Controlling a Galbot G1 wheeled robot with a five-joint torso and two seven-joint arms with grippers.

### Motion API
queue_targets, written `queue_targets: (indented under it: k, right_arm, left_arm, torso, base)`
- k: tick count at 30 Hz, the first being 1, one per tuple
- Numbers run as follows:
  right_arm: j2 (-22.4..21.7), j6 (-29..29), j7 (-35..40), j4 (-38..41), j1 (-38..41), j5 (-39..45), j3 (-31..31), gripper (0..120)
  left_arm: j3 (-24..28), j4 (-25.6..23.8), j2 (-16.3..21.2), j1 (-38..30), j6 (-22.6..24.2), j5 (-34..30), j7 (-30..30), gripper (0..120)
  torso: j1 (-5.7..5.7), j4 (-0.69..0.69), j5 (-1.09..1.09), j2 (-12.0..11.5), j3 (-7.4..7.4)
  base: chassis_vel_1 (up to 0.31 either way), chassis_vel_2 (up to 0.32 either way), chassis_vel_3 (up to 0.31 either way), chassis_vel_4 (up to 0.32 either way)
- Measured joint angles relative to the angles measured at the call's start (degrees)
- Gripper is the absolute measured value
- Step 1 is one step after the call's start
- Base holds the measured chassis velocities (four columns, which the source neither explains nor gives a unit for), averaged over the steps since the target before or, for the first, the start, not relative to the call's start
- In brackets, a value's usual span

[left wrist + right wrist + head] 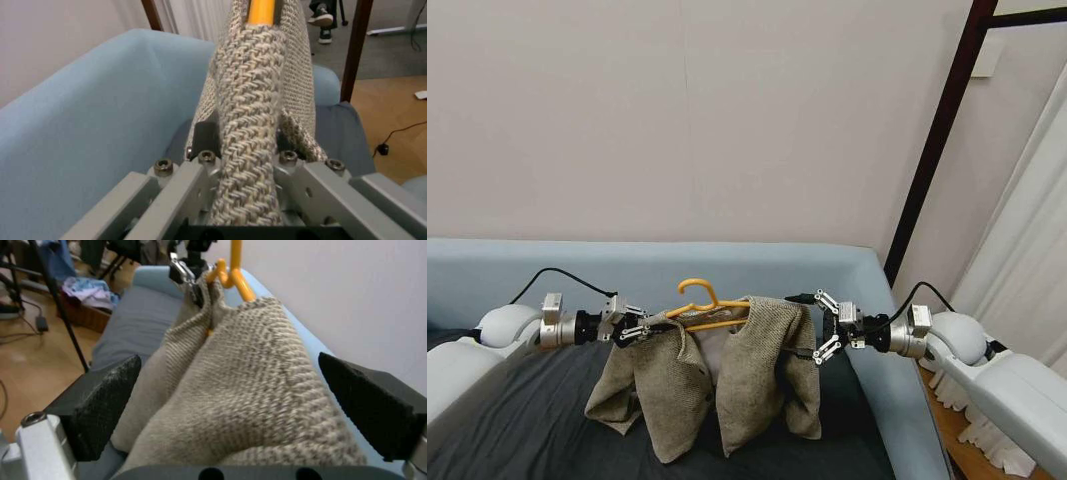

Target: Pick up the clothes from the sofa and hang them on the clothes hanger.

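Beige knit cardigan (727, 385) on orange hanger (702, 300), frame centre; left gripper (640, 331) clenched on one shoulder, right gripper (820, 327) released, straddling the other; blue sofa (527, 265), pale wall (677, 120).

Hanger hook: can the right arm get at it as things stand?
Probably yes. The hook stands bare above the cardigan, and the right end effector is open. But the cardigan's shoulder lies between its fingers, so it would have to clear that first. The left end effector grips the other shoulder.
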Motion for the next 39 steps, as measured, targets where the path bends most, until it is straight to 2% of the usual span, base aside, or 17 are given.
queue_targets:
  k: [6, 10, 13, 14, 18, 20, 23, 24, 26, 29, 33, 36, 39]
  right_arm:
    - [1.05, -0.55, 4.12, -0.91, 1.85, -2.89, -1.39, 100]
    - [1.31, -1.27, 3.56, -1.66, 2.83, -3.50, -1.81, 99]
    - [1.72, -1.92, 1.37, -2.73, 3.69, -3.69, -2.25, 89]
    - [1.72, -1.92, 1.37, -2.73, 3.69, -3.69, -2.25, 89]
    - [2.76, -3.06, -1.96, -4.34, 4.85, -3.65, -3.14, 68]
    - [2.99, -3.27, -2.91, -4.68, 5.09, -3.66, -3.31, 66]
    - [3.75, -4.53, -6.37, -5.61, 5.99, -3.45, -3.76, 50]
    - [3.75, -4.53, -6.37, -5.61, 5.99, -3.45, -3.76, 50]
    - [4.52, -5.11, -8.25, -6.39, 6.90, -3.40, -4.19, 42]
    - [5.35, -5.24, -9.20, -7.18, 7.66, -3.41, -4.59, 33]
    - [6.62, -5.26, -9.46, -7.87, 8.59, -3.39, -5.31, 15]
    - [6.97, -5.28, -9.45, -8.01, 9.04, -3.35, -5.49, 10]
    - [7.03, -5.19, -9.54, -8.23, 9.19, -3.33, -5.56, 10]
  left_arm:
    - [1.75, 0.82, -0.46, -1.33, -0.54, 0.37, 0.74, 6]
    - [2.28, 1.11, -0.68, -1.69, -0.83, 0.39, 0.89, 6]
    - [2.81, 1.63, -1.10, -2.24, -1.30, 0.44, 1.04, 6]
    - [2.81, 1.63, -1.10, -2.24, -1.30, 0.44, 1.04, 6]
    - [3.44, 2.13, -1.83, -2.84, -1.74, 0.84, 1.25, 6]
    - [3.68, 2.30, -2.08, -3.07, -1.86, 1.12, 1.36, 6]
    - [4.77, 2.95, -3.14, -3.94, -2.37, 1.91, 1.69, 6]
    - [4.77, 2.95, -3.14, -3.94, -2.37, 1.91, 1.69, 6]
    - [5.21, 3.19, -3.75, -4.31, -2.51, 2.29, 1.84, 6]
    - [5.54, 3.31, -4.18, -4.65, -2.57, 2.51, 2.01, 6]
    - [6.27, 3.62, -4.70, -5.37, -2.60, 2.87, 2.40, 6]
    - [6.35, 4.02, -4.94, -5.51, -2.63, 3.05, 2.54, 6]
    - [6.36, 4.56, -5.39, -5.57, -2.89, 3.35, 2.77, 6]
  torso:
    - [0.00, 0.01, 0.00, 0.00, 0.00]
    - [0.00, 0.01, -0.01, 0.00, 0.00]
    - [0.00, 0.00, -0.01, 0.00, 0.00]
    - [0.00, 0.00, -0.01, 0.00, 0.00]
    - [0.00, 0.01, -0.01, 0.00, 0.00]
    - [0.00, 0.01, -0.01, 0.00, 0.00]
    - [0.00, 0.00, 0.00, 0.00, 0.00]
    - [0.00, 0.00, 0.00, 0.00, 0.00]
    - [0.00, -0.01, 0.00, 0.00, 0.00]
    - [0.00, 0.01, -0.01, 0.00, 0.00]
    - [0.00, 0.01, -0.01, 0.00, 0.00]
    - [0.00, 0.01, -0.01, 0.00, 0.00]
    - [0.00, 0.01, 0.00, 0.00, 0.00]
  base:
    - [0.000, 0.000, 0.000, 0.000]
    - [0.000, 0.000, 0.000, 0.000]
    - [0.000, 0.000, 0.000, 0.000]
    - [0.000, 0.000, 0.000, 0.000]
    - [0.000, 0.000, 0.000, 0.000]
    - [0.000, 0.000, 0.000, 0.000]
    - [0.000, 0.000, 0.000, 0.000]
    - [0.000, 0.000, 0.000, 0.000]
    - [0.000, 0.000, 0.000, 0.000]
    - [0.000, 0.000, 0.000, 0.000]
    - [0.000, 0.000, 0.000, 0.000]
    - [0.000, 0.000, 0.000, 0.000]
    - [0.000, 0.000, 0.000, 0.000]
